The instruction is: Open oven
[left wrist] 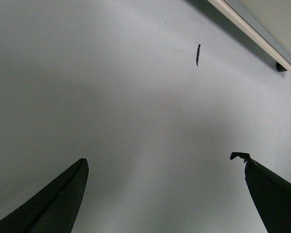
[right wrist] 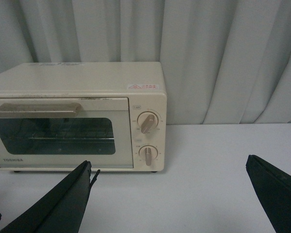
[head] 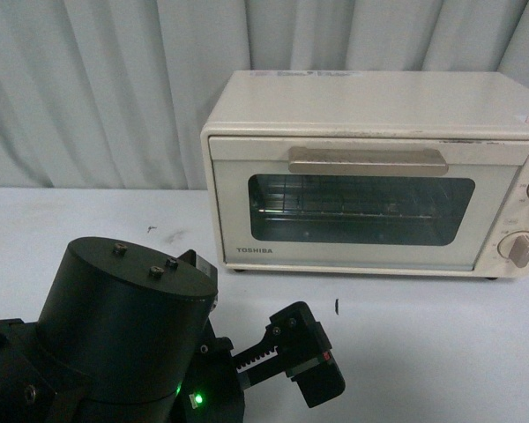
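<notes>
Oven (head: 370, 97) stands at rear of the surface (head: 441, 352), door (head: 361, 209) shut (handle (head: 368, 161) untouched). My left tool (left wrist: 165, 158) and right tool (right wrist: 169, 161) both gape wide, empty, short of it. Entire opening step is not yet done.

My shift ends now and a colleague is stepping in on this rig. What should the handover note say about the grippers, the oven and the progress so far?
Left gripper: open, empty, low over the bare table just in front of the oven.
Right gripper: open, empty, facing the oven's front from further back.
Oven: at the back of the table by the curtain, door shut, bar handle untouched.
Done: nothing on the oven itself.
Left: bring a gripper to the handle, grip it and pull the door open, probably downward.
</notes>
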